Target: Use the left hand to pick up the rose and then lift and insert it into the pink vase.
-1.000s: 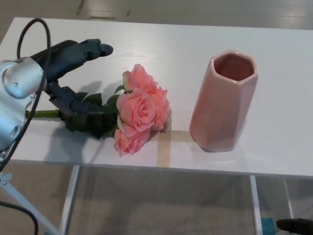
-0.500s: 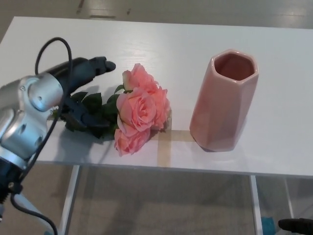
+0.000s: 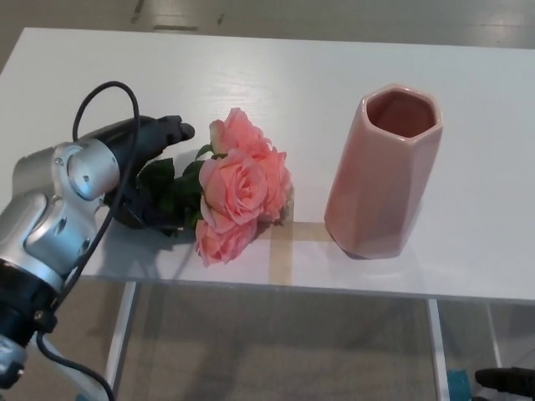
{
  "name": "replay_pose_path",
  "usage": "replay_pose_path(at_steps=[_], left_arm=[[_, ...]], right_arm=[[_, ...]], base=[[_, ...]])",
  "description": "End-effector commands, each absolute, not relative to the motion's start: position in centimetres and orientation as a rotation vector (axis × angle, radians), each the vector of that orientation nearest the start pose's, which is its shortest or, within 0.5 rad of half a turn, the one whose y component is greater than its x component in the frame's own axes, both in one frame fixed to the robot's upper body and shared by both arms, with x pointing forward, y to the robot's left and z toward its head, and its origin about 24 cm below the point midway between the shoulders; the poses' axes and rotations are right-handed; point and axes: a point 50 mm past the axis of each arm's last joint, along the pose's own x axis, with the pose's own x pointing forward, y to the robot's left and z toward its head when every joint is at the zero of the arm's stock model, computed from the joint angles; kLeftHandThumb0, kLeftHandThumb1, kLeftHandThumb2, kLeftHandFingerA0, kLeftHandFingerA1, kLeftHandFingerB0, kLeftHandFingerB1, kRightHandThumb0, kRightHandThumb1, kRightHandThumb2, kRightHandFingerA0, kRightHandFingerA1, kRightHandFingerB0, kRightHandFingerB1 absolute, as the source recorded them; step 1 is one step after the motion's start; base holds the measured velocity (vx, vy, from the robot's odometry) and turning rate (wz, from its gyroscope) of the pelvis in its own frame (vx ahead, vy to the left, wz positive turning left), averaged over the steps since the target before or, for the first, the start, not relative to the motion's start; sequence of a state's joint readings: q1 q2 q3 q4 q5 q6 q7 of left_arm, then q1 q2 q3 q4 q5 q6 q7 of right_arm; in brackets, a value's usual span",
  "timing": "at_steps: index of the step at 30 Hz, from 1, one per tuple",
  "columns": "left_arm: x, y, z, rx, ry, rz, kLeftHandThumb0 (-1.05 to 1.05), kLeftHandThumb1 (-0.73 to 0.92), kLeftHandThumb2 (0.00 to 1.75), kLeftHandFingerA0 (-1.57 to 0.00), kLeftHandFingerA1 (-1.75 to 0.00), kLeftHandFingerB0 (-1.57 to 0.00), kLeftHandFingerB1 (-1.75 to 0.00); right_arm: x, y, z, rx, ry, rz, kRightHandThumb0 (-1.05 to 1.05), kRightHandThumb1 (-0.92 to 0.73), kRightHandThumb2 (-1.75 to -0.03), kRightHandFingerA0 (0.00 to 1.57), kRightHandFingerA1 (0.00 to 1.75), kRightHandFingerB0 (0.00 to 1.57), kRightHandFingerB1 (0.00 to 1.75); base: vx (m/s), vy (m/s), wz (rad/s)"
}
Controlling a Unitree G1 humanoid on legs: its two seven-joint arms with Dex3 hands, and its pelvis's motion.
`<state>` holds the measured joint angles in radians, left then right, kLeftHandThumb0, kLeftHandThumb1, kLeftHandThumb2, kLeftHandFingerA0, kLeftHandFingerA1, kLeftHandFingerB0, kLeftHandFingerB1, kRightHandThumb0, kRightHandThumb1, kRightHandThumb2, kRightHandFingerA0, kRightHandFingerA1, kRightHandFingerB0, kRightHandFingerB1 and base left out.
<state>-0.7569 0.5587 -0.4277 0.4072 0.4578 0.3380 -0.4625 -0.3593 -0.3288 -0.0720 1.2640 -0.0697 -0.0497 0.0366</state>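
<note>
The rose (image 3: 241,188), a bunch of salmon-pink blooms with dark green leaves, lies flat near the front edge of the white table (image 3: 301,83), with its stem pointing left. My left hand (image 3: 144,171) is down over the leaves and stem. It is open, with its fingers (image 3: 167,129) on the far side and the thumb on the near side of the stem. My silver wrist hides most of the stem. The pink vase (image 3: 383,171), tall and faceted, stands upright to the right of the blooms with its mouth open upward. Only a dark sliver of my right hand (image 3: 504,380) shows, low at the bottom right.
A tan tape mark (image 3: 282,246) lies on the table between the blooms and the vase. The table's front edge runs just below the rose. A black cable (image 3: 104,92) loops above my left wrist. Floor shows under the table.
My left hand has moved down, from beside the stem to straddling the leaves, and the wrist now covers the stem. The rose and vase have not moved.
</note>
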Motion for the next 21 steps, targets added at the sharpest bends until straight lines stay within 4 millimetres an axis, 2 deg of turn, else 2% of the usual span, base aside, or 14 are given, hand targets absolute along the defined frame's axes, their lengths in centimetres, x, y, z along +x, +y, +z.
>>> replay_pose_path(at_steps=[1, 2, 4, 5, 6, 7, 8, 9, 12, 17, 18, 19, 20, 21], left_arm=[[37.3, 17.5, 13.0, 1.217, 0.245, -0.380, -0.45, 0.32, 0.70, 0.00, -0.17, -0.05, -0.25], [37.3, 17.5, 12.9, 1.214, 0.248, -0.379, -0.48, 0.36, 0.55, 0.00, -0.19, -0.04, -0.23], [37.4, 17.5, 12.7, 1.213, 0.252, -0.381, -0.45, 0.32, 0.70, 0.00, -0.17, -0.05, -0.25], [37.3, 17.3, 12.4, 1.210, 0.258, -0.387, -0.48, 0.36, 0.55, -0.01, -0.18, -0.04, -0.23], [37.3, 17.2, 12.2, 1.208, 0.260, -0.389, -0.48, 0.33, 0.62, -0.01, -0.17, -0.04, -0.23], [37.3, 17.2, 12.1, 1.206, 0.262, -0.392, -0.47, 0.41, 0.53, 0.00, -0.23, -0.04, -0.25], [37.3, 17.1, 12.0, 1.204, 0.264, -0.397, -0.47, 0.41, 0.53, 0.00, -0.23, -0.04, -0.25], [37.3, 17.0, 11.8, 1.207, 0.267, -0.401, -0.45, 0.32, 0.71, 0.00, -0.19, -0.01, -0.26], [37.1, 16.8, 11.3, 1.224, 0.268, -0.406, -0.49, 0.34, 0.69, -0.06, -0.18, -0.06, -0.21], [36.9, 16.3, 10.1, 1.279, 0.257, -0.432, -0.53, 0.37, 0.65, -0.13, -0.36, -0.05, -0.21], [36.9, 16.3, 10.1, 1.285, 0.243, -0.433, -0.28, 0.28, 0.84, 0.00, -0.46, 0.00, -0.49], [36.9, 16.2, 10.0, 1.293, 0.227, -0.430, -0.48, 0.43, 0.65, -0.22, -0.38, -0.08, -0.31], [36.9, 16.1, 9.8, 1.302, 0.209, -0.425, -0.48, 0.43, 0.65, -0.22, -0.38, -0.08, -0.31], [36.9, 15.9, 9.6, 1.295, 0.168, -0.424, -0.34, 0.68, 0.63, -0.54, -0.40, -0.26, -0.31]], right_arm=[[22.5, -27.1, -9.5, -0.291, 0.864, -0.139, -0.31, -0.61, -0.58, 0.62, 0.42, 0.54, 0.39], [22.5, -27.1, -9.5, -0.292, 0.863, -0.136, -0.32, -0.61, -0.58, 0.62, 0.42, 0.54, 0.39], [22.6, -27.0, -9.5, -0.293, 0.862, -0.135, -0.32, -0.61, -0.58, 0.62, 0.42, 0.54, 0.39], [22.6, -27.0, -9.5, -0.295, 0.860, -0.131, -0.32, -0.61, -0.58, 0.62, 0.42, 0.54, 0.39], [22.7, -27.0, -9.4, -0.297, 0.858, -0.128, -0.32, -0.61, -0.58, 0.62, 0.42, 0.54, 0.39], [22.7, -27.0, -9.4, -0.299, 0.855, -0.126, -0.32, -0.61, -0.58, 0.62, 0.42, 0.54, 0.39], [22.7, -27.0, -9.4, -0.301, 0.854, -0.123, -0.32, -0.61, -0.58, 0.62, 0.42, 0.54, 0.39], [22.8, -27.0, -9.4, -0.299, 0.855, -0.125, -0.32, -0.61, -0.58, 0.61, 0.42, 0.54, 0.39], [22.8, -27.0, -9.4, -0.301, 0.857, -0.122, -0.32, -0.61, -0.58, 0.61, 0.41, 0.53, 0.39], [22.8, -26.9, -9.4, -0.295, 0.853, -0.118, -0.31, -0.62, -0.58, 0.60, 0.41, 0.52, 0.39], [22.9, -26.9, -9.3, -0.293, 0.851, -0.116, -0.31, -0.62, -0.58, 0.60, 0.41, 0.52, 0.39], [22.9, -26.9, -9.3, -0.290, 0.850, -0.117, -0.31, -0.62, -0.58, 0.60, 0.41, 0.52, 0.39], [22.9, -27.0, -9.3, -0.287, 0.850, -0.119, -0.31, -0.62, -0.58, 0.60, 0.41, 0.52, 0.39], [22.9, -26.9, -9.3, -0.290, 0.848, -0.117, -0.31, -0.63, -0.59, 0.60, 0.41, 0.52, 0.39]], base=[[0.00, 0.000, 0.00], [0.00, 0.000, 0.00], [0.00, 0.000, 0.00], [0.00, 0.000, 0.00], [0.00, 0.000, 0.00], [0.00, 0.000, 0.00], [0.00, 0.000, 0.00], [0.00, 0.000, 0.00], [0.00, 0.000, 0.00], [0.00, 0.000, 0.00], [0.00, 0.000, 0.00], [0.00, 0.000, 0.00], [0.00, 0.000, 0.00], [0.00, 0.000, 0.00]])
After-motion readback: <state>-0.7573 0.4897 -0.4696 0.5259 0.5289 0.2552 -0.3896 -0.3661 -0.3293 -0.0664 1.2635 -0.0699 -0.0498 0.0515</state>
